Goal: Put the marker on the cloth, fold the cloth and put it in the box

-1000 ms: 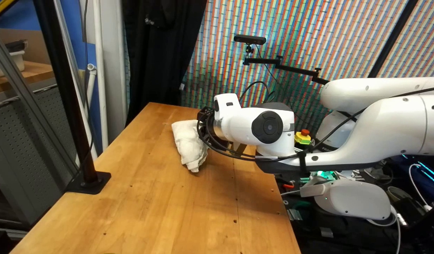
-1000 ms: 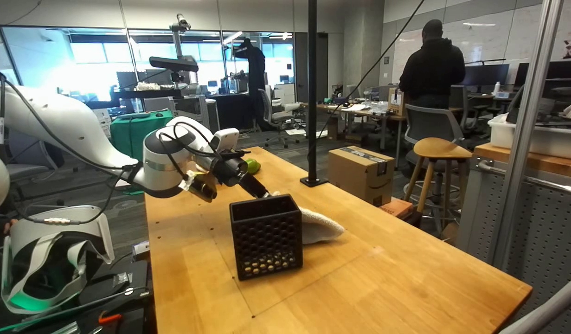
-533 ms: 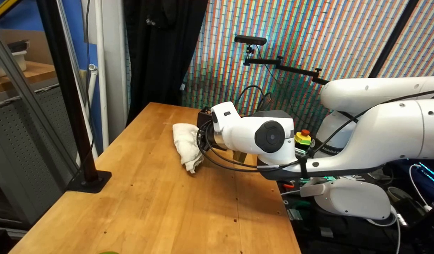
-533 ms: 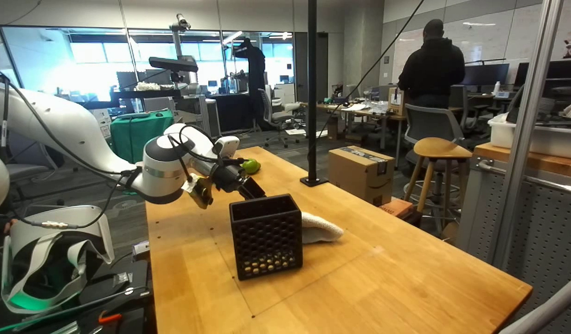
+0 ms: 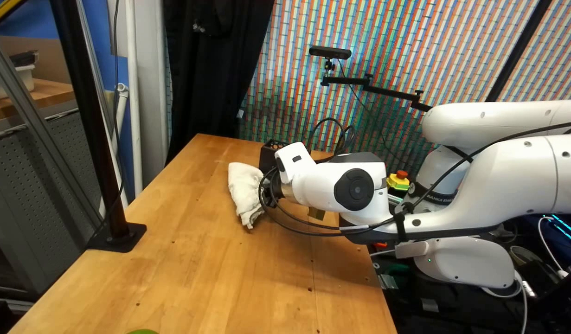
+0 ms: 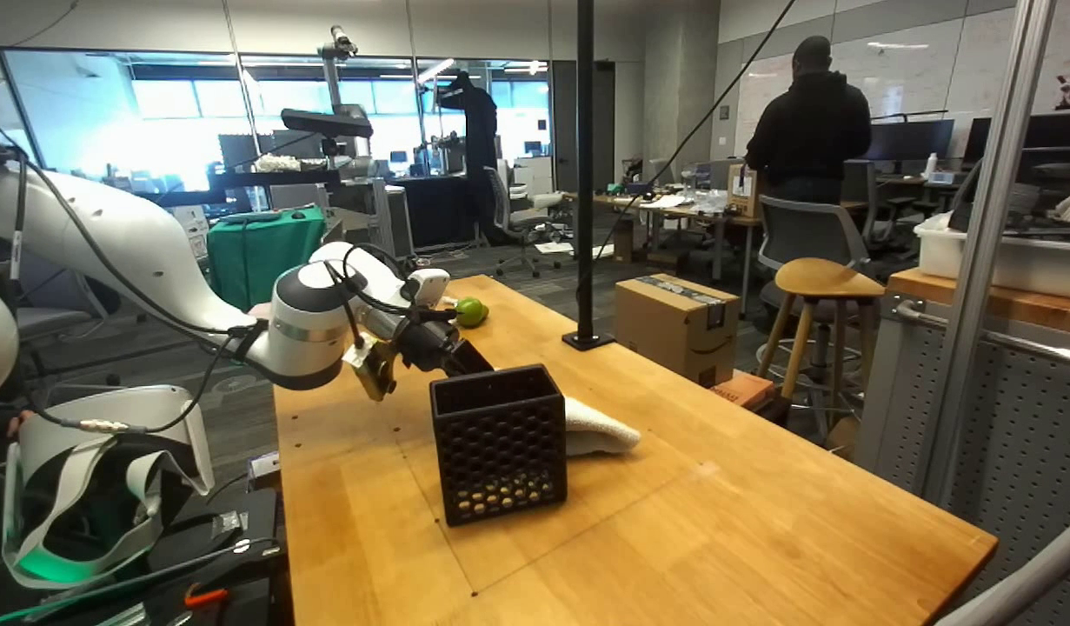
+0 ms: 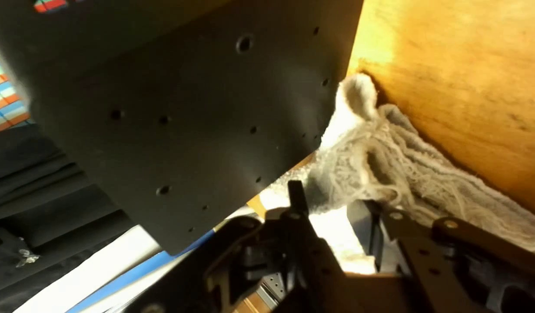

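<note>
Down both exterior views sank the claw (image 7: 329,196), jaws parted partway, apparently gripping nothing; mid-frame, the cloth (image 5: 242,189) lay bundled beside the box (image 6: 500,439), presumably for loading.

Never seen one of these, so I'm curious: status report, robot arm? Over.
Pincer open, close to the cloth. Cloth bundled on the table, outside the box. Box close beside pincer, may crowd it. Marker not in view.
</note>
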### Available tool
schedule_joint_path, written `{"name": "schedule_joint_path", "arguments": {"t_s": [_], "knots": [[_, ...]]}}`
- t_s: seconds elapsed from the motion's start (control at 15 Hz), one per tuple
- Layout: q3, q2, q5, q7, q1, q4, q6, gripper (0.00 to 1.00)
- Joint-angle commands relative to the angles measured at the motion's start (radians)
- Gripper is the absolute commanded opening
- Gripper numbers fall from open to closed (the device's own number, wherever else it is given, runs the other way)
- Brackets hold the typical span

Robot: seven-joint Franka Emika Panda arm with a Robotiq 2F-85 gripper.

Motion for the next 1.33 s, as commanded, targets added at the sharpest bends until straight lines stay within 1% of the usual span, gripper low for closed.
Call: {"name": "schedule_joint_path", "arguments": {"t_s": [0.0,0.2,0.33,0.47,0.53,0.67,0.93,1.27], "knots": [[-0.089,0.036,0.016,-0.005,0.051,0.002,0.01,0.64],[-0.193,0.024,0.027,0.012,0.085,0.03,0.034,0.86],[-0.25,0.016,0.03,0.019,0.099,0.055,0.054,0.99],[-0.28,0.019,0.031,0.016,0.107,0.078,0.073,1.0],[-0.283,0.02,0.032,0.015,0.107,0.088,0.079,1.0],[-0.274,0.04,0.035,0.007,0.097,0.114,0.08,1.0],[-0.241,0.038,0.039,0.014,0.064,0.162,0.062,1.0],[-0.2,0.041,0.042,0.011,0.048,0.17,0.049,1.0]]}}
